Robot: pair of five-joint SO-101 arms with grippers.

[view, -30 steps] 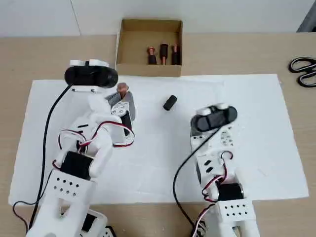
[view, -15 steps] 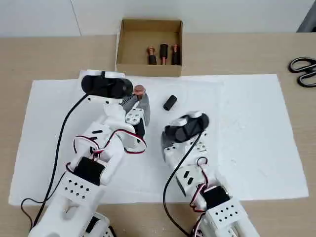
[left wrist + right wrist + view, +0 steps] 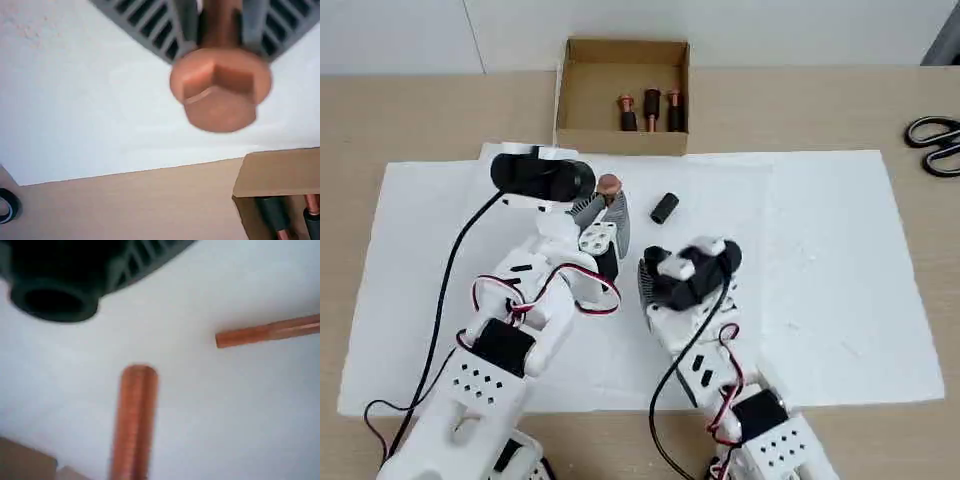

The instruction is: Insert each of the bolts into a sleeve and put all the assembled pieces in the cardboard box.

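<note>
From above, the left arm's fingers point(image 3: 606, 206) are pinched on a copper bolt point(image 3: 609, 185) and hold it head-up over the white paper sheet point(image 3: 840, 260) that covers the middle of the desk point(image 3: 420, 110). Just beside them, the right arm's fingers point(image 3: 650, 282) hang low over the sheet. A loose sleeve point(image 3: 664, 208) lies on the paper between the two arms and the cardboard box point(image 3: 563, 100). The box sits at the far edge of the sheet with three assembled pieces point(image 3: 651, 108) lying side by side inside it. A pair of scissors point(image 3: 935, 145) rests on the bare desk, well apart from everything else.

From the left wrist, the grey ribbed fingers point(image 3: 150, 20) grip the bolt's shaft on both sides, and its hexagonal head point(image 3: 220, 90) points toward the camera. A corner of the box point(image 3: 275, 172) shows beyond the edge of the paper.

From the right wrist, a black sleeve point(image 3: 55, 297) is clamped against a grey ribbed finger point(image 3: 145, 257), with its hollow end facing the camera. Two copper shafts point(image 3: 132, 420) point(image 3: 267, 332) show against the white paper. I cannot tell whether they lie on it or are held above it.
</note>
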